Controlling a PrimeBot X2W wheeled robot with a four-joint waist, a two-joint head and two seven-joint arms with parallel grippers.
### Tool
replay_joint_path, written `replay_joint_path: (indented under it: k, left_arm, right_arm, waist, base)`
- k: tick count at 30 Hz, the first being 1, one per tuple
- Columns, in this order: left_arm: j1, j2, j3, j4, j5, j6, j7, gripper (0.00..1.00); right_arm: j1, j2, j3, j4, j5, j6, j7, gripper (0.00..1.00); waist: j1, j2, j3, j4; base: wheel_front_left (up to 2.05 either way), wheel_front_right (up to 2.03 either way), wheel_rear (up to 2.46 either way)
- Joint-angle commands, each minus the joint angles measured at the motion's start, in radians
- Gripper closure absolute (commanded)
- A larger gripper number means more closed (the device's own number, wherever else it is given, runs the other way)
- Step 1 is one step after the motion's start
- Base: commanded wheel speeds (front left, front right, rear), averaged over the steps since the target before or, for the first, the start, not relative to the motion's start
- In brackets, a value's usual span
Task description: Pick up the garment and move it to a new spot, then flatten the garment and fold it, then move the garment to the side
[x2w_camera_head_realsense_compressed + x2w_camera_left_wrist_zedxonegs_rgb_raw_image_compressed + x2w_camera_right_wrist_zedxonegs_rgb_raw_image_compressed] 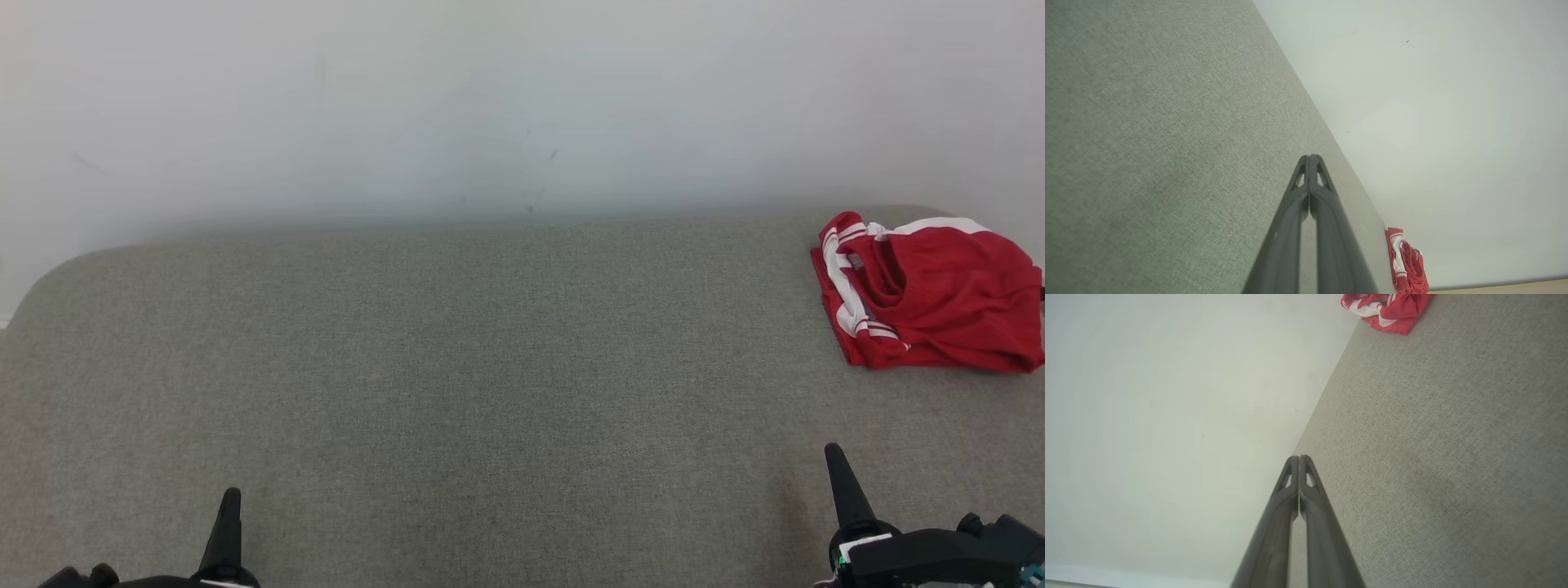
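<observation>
A red garment (931, 294) with white trim lies crumpled at the far right of the grey fabric surface (490, 367), near its back edge. The same garment (1406, 263) appears small in the left wrist view, and the garment (1386, 308) sits at the top of the right wrist view. My left gripper (230, 498) rests at the lower left, shut and holding nothing. My right gripper (833, 454) rests at the lower right, well in front of the garment, also shut with nothing in it. In the wrist views the left gripper (1310, 157) and right gripper (1298, 458) show tips pressed together.
A pale wall (490, 106) runs right behind the grey surface. The surface's back left corner (49, 282) is rounded. Broad bare fabric stretches between the two grippers and to the left of the garment.
</observation>
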Motion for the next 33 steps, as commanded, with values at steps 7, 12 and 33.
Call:
replay_joint_path:
  k: [7,12,33]
  left_arm:
    - [-0.033,-0.01,0.018,0.003,-0.083,-0.017,0.014,1.0]
    - [-0.041,-0.018,0.024,0.008,-0.125,-0.025,0.023,1.0]
    - [-0.065,-0.042,0.049,0.027,-0.282,-0.057,0.052,1.0]
  right_arm:
    - [-0.028,0.002,0.001,-0.001,0.091,-0.001,0.015,1.0]
    - [-0.035,0.003,0.002,0.002,0.137,-0.001,0.023,1.0]
    - [-0.06,0.007,0.002,0.014,0.306,-0.002,0.05,1.0]
  waist:
    - [-0.0001,0.0,0.004,0.0]
    - [-0.0001,0.0,0.007,0.001]
    - [-0.0001,0.0,0.019,0.001]
  base:
    - [0.0,0.0,0.0]
    - [0.0,0.0,0.0]
    - [0.0,0.0,0.0]
